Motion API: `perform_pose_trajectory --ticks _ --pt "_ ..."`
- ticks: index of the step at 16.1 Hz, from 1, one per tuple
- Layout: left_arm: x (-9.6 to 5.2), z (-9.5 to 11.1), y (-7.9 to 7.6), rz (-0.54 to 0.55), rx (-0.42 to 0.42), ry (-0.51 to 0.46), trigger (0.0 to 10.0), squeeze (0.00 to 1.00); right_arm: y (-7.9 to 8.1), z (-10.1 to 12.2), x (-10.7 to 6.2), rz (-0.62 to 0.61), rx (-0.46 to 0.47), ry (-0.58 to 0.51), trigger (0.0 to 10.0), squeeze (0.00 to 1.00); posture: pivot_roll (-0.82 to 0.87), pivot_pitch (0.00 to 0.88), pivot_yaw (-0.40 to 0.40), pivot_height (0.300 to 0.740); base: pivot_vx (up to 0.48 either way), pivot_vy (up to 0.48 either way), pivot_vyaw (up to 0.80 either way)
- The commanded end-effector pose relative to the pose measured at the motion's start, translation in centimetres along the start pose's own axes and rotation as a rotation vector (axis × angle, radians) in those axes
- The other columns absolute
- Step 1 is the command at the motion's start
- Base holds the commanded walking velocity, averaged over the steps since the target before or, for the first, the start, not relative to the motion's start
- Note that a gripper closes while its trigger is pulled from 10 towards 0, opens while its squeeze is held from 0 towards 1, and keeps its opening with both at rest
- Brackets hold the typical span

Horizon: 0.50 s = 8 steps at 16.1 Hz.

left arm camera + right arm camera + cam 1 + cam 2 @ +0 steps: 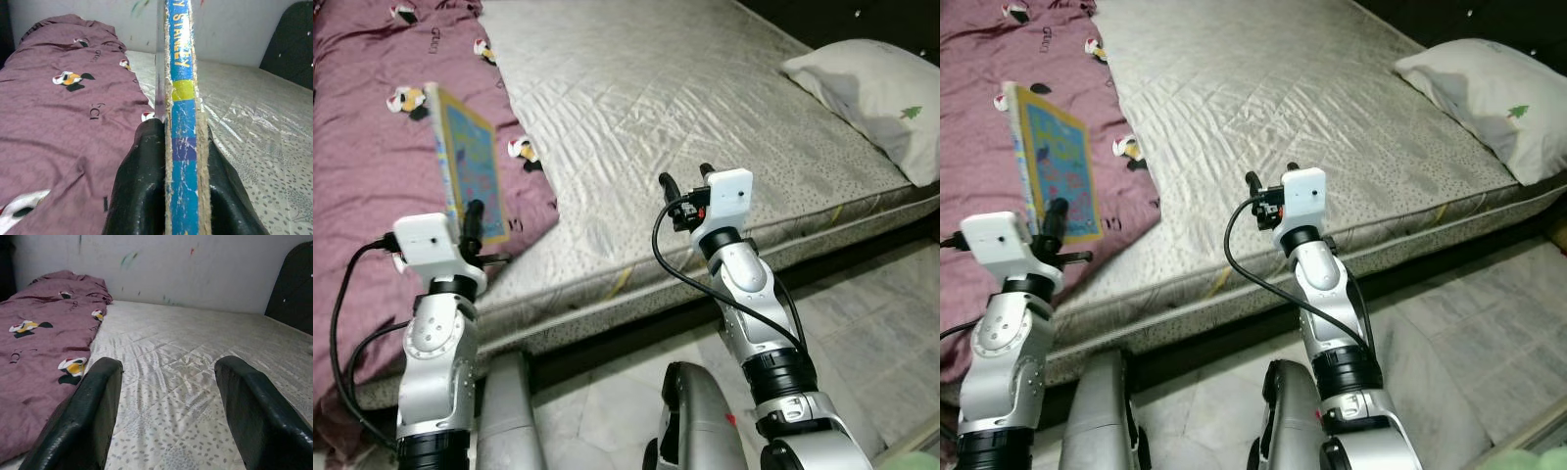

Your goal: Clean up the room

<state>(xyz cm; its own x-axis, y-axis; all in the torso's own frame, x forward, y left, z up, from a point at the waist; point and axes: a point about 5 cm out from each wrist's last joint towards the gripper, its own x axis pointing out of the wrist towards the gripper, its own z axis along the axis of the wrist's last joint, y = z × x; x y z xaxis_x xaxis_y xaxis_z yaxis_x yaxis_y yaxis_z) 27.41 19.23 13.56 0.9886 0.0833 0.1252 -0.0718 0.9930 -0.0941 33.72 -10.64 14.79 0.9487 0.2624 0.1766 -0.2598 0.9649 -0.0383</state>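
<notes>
We stand at the bed's long edge, both silver arms raised over a bare grey quilted mattress (685, 108). Our left gripper (473, 217) is clamped tight on a thin blue hardcover picture book w/ a yellow border (470, 162), pinching it near its lower edge; the book stands nearly upright, tilted a little, held in the air above the edge of a rumpled maroon blanket printed w/ small penguin-like figures (372, 176). In the left wrist view the book's worn blue spine (183, 122) runs straight up between the two black fingers (142, 196), which press it from both sides; lettering on the spine reads "STANLEY". The blanket covers the robot's-left part of the bed, approx. up to where the mattress lies bare. Our right gripper (683, 186) hovers over the mattress's near edge, fingers (83, 416) spread wide apart & holding nothing. A white pillow w/ a small green tree motif (876, 98) rests at the mattress's far right end, well apart from both grippers. Pale tiled floor (862, 323) shows below.
</notes>
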Motion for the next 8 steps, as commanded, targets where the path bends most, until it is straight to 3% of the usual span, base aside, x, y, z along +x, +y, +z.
perform_pose_trajectory --ticks 1,7,8 --pt "0.26 1.08 -0.33 -0.001 0.016 -0.045 10.0 0.0 -0.58 0.08 0.03 -0.016 0.0 -0.004 10.0 0.0 0.03 0.0 -0.082 0.652 0.0 0.0 0.0" --pt "-0.08 0.43 -0.56 0.004 0.03 -0.002 10.0 0.0 -1.02 0.14 -0.13 -0.025 -0.01 -0.008 10.0 0.0 0.02 0.0 -0.076 0.722 0.0 0.0 0.0" --pt "-0.3 0.23 -1.02 0.003 0.073 0.008 10.0 0.0 -1.09 0.04 -0.26 -0.026 -0.012 -0.003 10.0 0.0 0.02 0.0 -0.077 0.737 0.0 0.0 0.0"
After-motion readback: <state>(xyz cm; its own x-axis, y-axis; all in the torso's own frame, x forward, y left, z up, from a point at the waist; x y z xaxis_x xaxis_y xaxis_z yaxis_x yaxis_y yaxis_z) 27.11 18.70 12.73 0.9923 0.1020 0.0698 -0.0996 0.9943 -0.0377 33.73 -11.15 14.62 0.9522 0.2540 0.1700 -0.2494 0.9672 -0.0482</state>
